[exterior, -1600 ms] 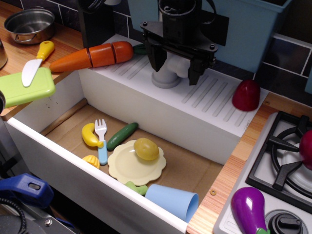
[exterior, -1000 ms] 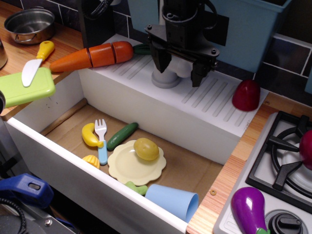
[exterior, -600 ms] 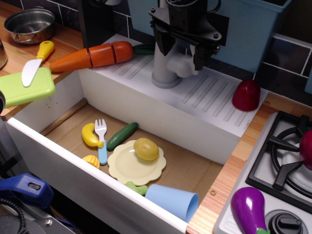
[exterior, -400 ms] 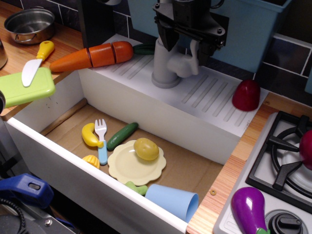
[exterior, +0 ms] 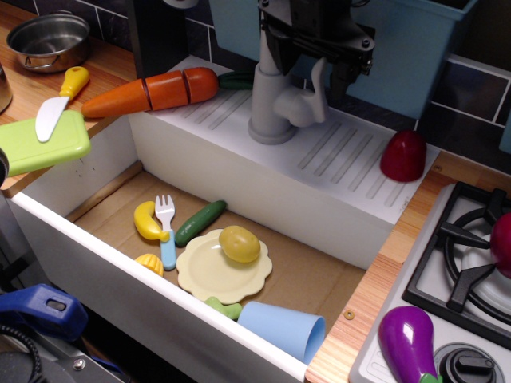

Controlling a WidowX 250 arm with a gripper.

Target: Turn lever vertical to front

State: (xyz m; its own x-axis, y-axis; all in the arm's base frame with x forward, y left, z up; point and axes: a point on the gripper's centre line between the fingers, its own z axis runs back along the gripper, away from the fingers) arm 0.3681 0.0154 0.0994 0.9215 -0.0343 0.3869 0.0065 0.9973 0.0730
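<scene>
- Grey plastic lever (exterior: 318, 80) stands upright between the black hand's (exterior: 316, 56) spread fingers, ungripped
- Best practice: push gently frontward, sparing the tap column (exterior: 269, 104)

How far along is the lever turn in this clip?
Unclear if done: the lever juts toward the front-right from the tap column, a thin part standing upright. The gripper hangs open just above it, gripping nothing. Any remaining turn can't be judged.
</scene>
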